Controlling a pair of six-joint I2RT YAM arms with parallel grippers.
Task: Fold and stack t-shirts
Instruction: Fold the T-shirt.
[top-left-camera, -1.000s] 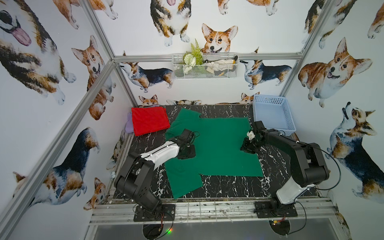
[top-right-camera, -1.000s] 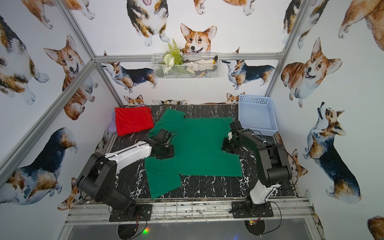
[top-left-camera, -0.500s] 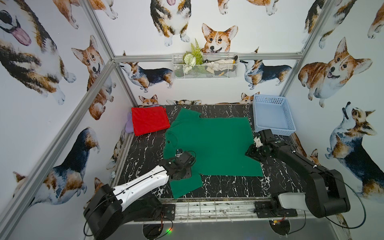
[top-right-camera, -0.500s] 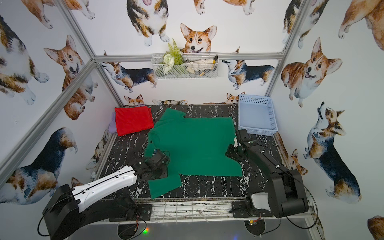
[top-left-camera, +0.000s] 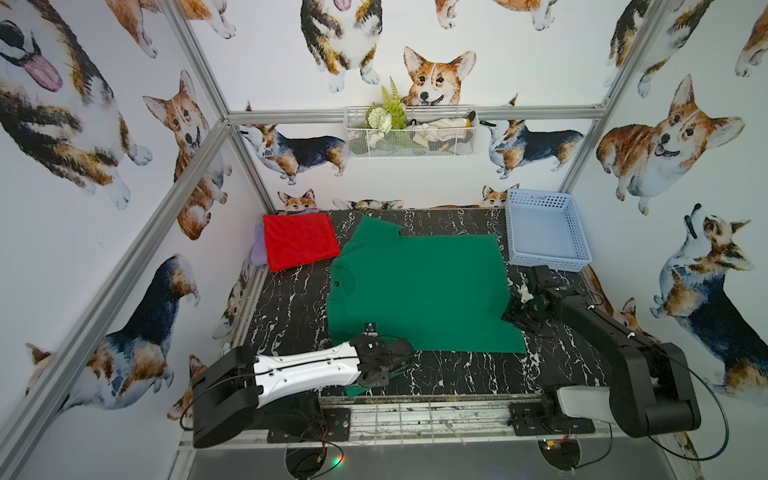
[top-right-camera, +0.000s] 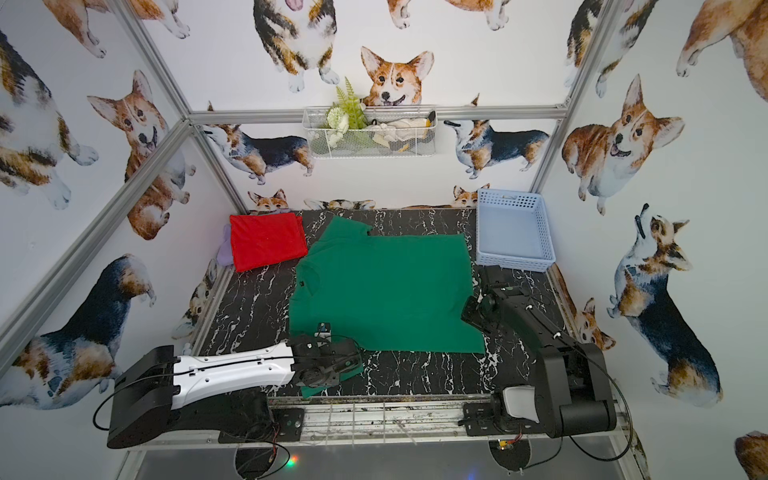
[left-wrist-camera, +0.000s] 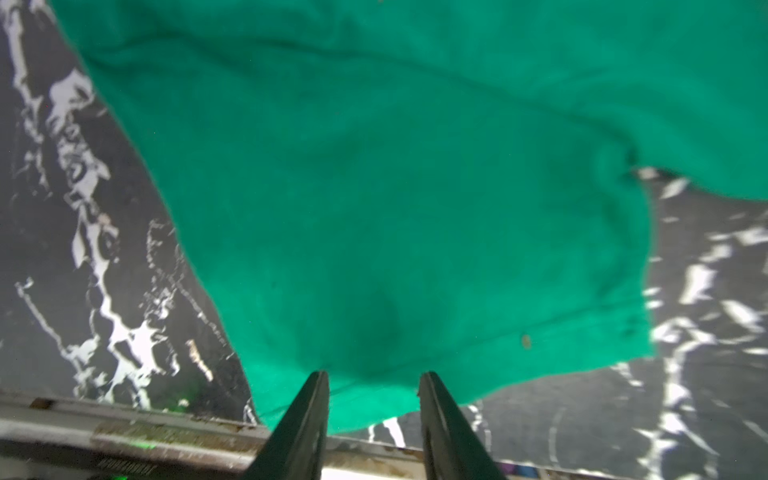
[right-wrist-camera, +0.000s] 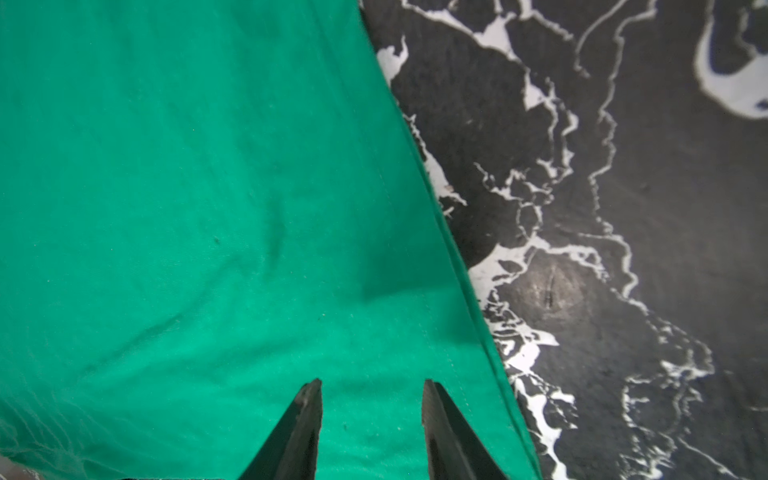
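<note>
My left gripper (left-wrist-camera: 374, 376) has its jaws spread with nothing between them. The tips are over the near left sleeve of the green t-shirt (left-wrist-camera: 395, 187), close to the sleeve hem and the metal rail (left-wrist-camera: 124, 432) at the near edge. I can't tell if the tips touch the cloth. My right gripper (right-wrist-camera: 372, 382) is spread too and holds nothing, its tips over the shirt's bottom hem just inside the edge, with bare tabletop (right-wrist-camera: 602, 208) right beside. In both top views the green t-shirt lies spread flat across the middle, collar to the left, hem to the right, one sleeve far, the other near left under my left wrist. The red t-shirt (top-left-camera: 299, 241) sits folded in the far left corner on a purple cloth (top-left-camera: 257, 249), its corner just beside the green one. A blue basket (top-left-camera: 548, 264) is in the far right corner. A wire basket (top-left-camera: 411, 143) hangs on the far wall.
</note>
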